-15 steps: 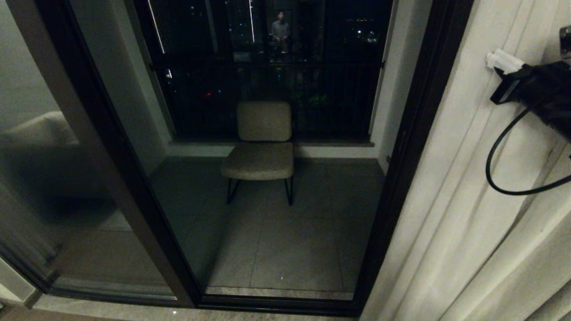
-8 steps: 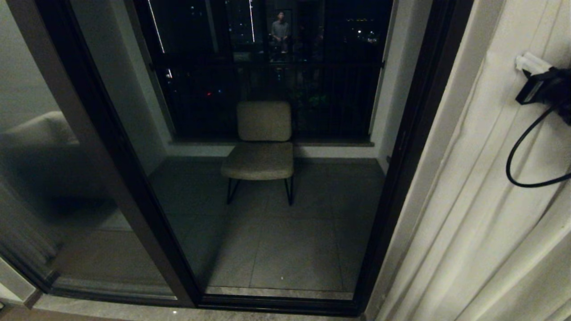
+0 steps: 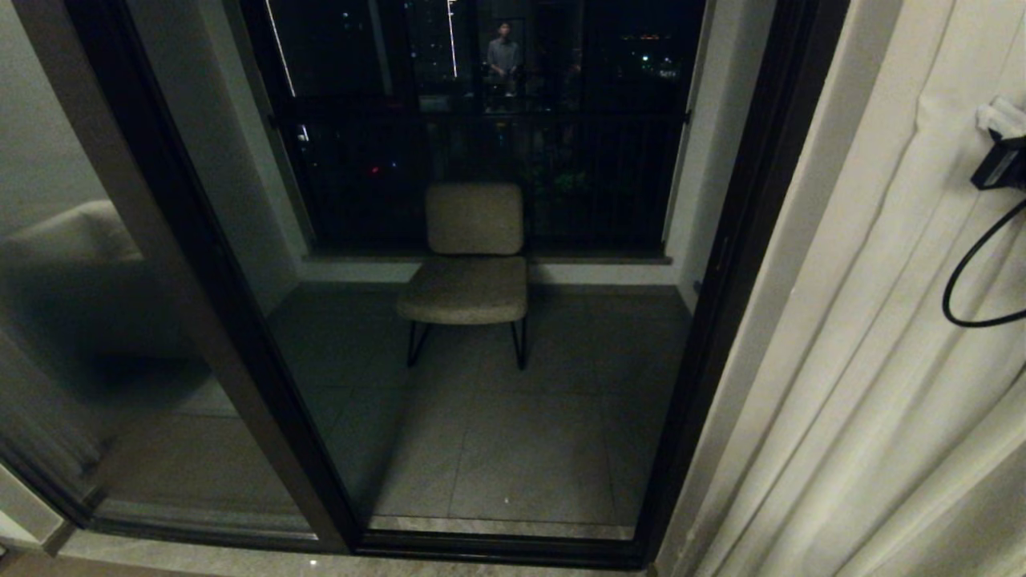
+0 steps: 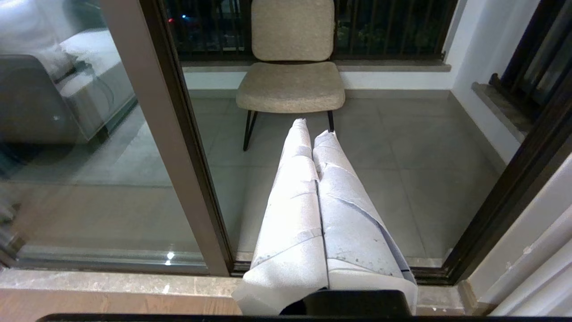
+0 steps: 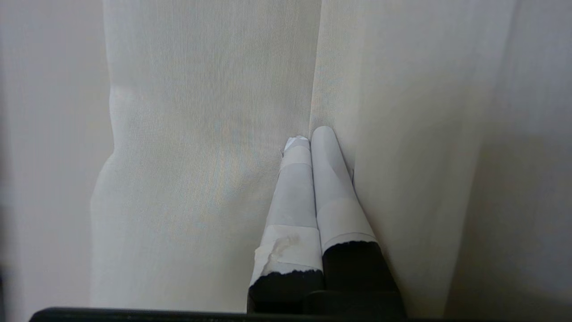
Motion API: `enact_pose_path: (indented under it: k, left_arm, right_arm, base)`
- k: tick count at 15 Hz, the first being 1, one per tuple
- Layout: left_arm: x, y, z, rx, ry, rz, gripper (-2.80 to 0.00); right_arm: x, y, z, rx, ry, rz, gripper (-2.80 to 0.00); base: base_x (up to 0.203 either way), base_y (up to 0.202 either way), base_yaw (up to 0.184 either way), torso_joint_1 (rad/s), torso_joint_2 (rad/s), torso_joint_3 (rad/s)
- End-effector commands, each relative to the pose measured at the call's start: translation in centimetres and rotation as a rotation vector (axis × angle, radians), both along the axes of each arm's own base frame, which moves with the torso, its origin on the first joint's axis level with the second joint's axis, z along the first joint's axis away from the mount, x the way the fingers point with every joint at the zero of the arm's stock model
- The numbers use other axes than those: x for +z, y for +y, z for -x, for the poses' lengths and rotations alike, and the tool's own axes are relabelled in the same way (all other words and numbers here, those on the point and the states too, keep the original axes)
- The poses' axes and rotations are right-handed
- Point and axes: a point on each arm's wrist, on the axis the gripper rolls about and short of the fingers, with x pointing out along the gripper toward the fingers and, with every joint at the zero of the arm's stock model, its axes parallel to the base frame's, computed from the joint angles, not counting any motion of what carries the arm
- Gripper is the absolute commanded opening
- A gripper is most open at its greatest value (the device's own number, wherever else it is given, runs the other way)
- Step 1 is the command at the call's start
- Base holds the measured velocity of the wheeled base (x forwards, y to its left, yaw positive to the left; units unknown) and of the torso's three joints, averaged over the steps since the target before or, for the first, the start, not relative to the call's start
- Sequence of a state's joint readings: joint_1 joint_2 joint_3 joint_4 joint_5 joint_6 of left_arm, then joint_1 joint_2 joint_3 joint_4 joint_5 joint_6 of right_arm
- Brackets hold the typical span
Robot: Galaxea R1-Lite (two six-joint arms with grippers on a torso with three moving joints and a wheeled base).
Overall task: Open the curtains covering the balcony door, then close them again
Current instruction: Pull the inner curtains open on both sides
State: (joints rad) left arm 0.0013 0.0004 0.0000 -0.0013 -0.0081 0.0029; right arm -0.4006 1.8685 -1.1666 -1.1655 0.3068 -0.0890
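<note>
The cream curtain (image 3: pixel 874 377) hangs bunched at the right of the balcony door (image 3: pixel 725 304), whose dark frame and glass stand uncovered. At the head view's right edge my right gripper (image 3: pixel 998 119) presses its tape-wrapped tip into the fabric. In the right wrist view that gripper (image 5: pixel 309 135) is shut, its fingertips pushed into a pleat of the curtain (image 5: pixel 201 143) with a fold of fabric between them. My left gripper (image 4: pixel 313 127) is shut and empty, held low and pointing at the balcony chair. It does not show in the head view.
A beige chair (image 3: pixel 473 256) stands on the balcony floor behind the glass, with a dark railing beyond it. A person (image 3: pixel 503 56) is reflected high in the glass. A cream wall strip (image 3: pixel 809 304) runs between door frame and curtain. A black cable (image 3: pixel 974 272) loops from my right arm.
My right gripper has slid to the right, pulling the curtain's edge with it. More of the cream wall strip beside the door frame now shows. The left arm has kept still.
</note>
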Motion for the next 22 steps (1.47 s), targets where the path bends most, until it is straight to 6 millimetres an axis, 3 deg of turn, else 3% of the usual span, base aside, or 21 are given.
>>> enact_pose_path:
  k: [1, 4, 8, 11, 16, 22]
  left_arm:
    - [0.0, 0.0, 0.0, 0.001, -0.001, 0.000, -2.80]
    - [0.0, 0.0, 0.0, 0.001, -0.001, 0.000, -2.80]
    - [0.0, 0.0, 0.0, 0.001, -0.001, 0.000, -2.80]
    - [0.0, 0.0, 0.0, 0.001, -0.001, 0.000, -2.80]
    - [0.0, 0.0, 0.0, 0.001, -0.001, 0.000, -2.80]
    - [0.0, 0.0, 0.0, 0.001, -0.001, 0.000, -2.80]
  right_arm:
    - [-1.0, -2.0, -0.5, -0.047, 0.010, -0.004, -2.80]
    - [-1.6, -3.2, -0.5, -0.075, 0.012, -0.003, -2.80]
    - [-1.9, -3.2, -0.6, -0.079, 0.010, 0.008, -2.80]
    - [-1.6, -2.6, 0.4, -0.074, 0.010, 0.016, -2.80]
    - [-1.0, -0.5, 4.2, -0.060, 0.036, 0.003, -2.80]
    - [-1.7, 3.1, 10.8, 0.018, 0.099, 0.008, -2.80]
  base:
    - [0.000, 0.000, 0.000, 0.000, 0.00, 0.000]
    - [0.000, 0.000, 0.000, 0.000, 0.00, 0.000]
    - [0.000, 0.000, 0.000, 0.000, 0.00, 0.000]
    - [0.000, 0.000, 0.000, 0.000, 0.00, 0.000]
    - [0.000, 0.000, 0.000, 0.000, 0.00, 0.000]
    - [0.000, 0.000, 0.000, 0.000, 0.00, 0.000]
